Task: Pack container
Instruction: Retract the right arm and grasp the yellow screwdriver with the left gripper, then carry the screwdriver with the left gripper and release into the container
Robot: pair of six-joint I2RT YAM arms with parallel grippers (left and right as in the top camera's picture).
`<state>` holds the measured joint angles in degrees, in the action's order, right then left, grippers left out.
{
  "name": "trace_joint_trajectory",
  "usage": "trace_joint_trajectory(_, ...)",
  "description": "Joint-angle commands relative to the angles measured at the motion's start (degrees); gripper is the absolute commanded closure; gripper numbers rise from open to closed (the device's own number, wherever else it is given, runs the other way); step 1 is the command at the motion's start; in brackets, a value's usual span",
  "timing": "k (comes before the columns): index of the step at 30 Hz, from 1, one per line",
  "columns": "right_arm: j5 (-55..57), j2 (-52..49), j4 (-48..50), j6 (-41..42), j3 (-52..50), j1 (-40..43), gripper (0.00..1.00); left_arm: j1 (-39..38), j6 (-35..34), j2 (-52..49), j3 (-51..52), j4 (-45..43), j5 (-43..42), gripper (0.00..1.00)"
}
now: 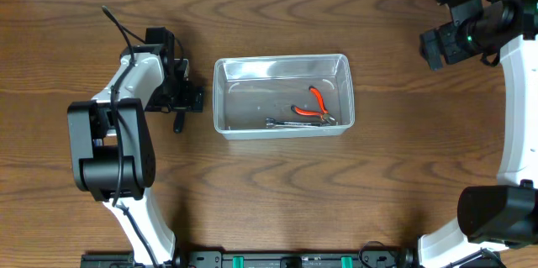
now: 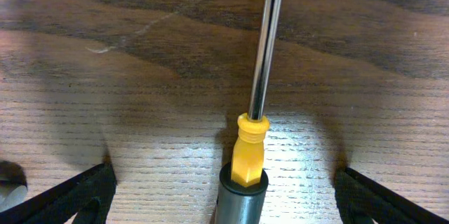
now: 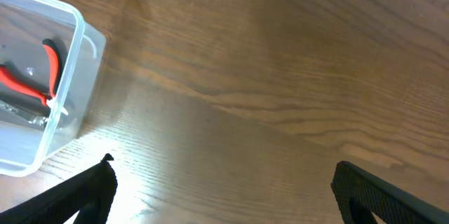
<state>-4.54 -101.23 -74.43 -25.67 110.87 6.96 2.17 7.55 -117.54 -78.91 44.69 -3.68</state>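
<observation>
The container (image 1: 282, 68), a clear shallow bin, sits at the middle of the tabletop (image 1: 277, 192). It already holds red-handled pliers (image 1: 313, 107) toward its 4 o'clock corner and a slim dark tool (image 1: 282, 122) along its 6 o'clock wall, so packing looks partly done. At 9 o'clock from the bin, just beside its short wall, the left arm reaches down over a screwdriver (image 2: 251, 161) lying flat on the wood. In the left wrist view the chrome shaft runs toward 12 o'clock and the yellow collar and grey handle lie at 6 o'clock. The left fingers (image 2: 77, 196) are spread wide, one at each side of the handle and well apart from it, touching nothing. That straddle, centred on the thick handle rather than the thin shaft, suggests a pinch across the handle is being lined up. The right arm hangs well off at 2 o'clock from the bin. The right fingers (image 3: 379, 192) are also spread wide and empty over bare wood, probably parked there to leave the bin mouth free.
</observation>
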Motion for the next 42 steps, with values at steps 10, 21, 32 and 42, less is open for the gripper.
trace_joint_trajectory(10,-0.8,0.0,-0.2,1.2,-0.3,0.2,0.01,0.3,0.4,-0.9,1.9,2.8,0.3,0.55)
trace_joint_trajectory(21,0.3,0.0,-0.2,1.2,-0.3,0.2,0.01,0.3,0.3,-0.9,1.9,4.4,0.3,0.94)
trace_joint_trajectory(32,0.2,0.0,-0.2,1.2,-0.3,0.2,0.01,-0.1,-2.4,4.8,-9.3,12.9,-0.4,0.94)
trace_joint_trajectory(42,0.2,0.0,0.0,1.2,-0.3,0.2,0.01,-11.0,12.1,22.6,-18.6,14.0,-12.6,0.94)
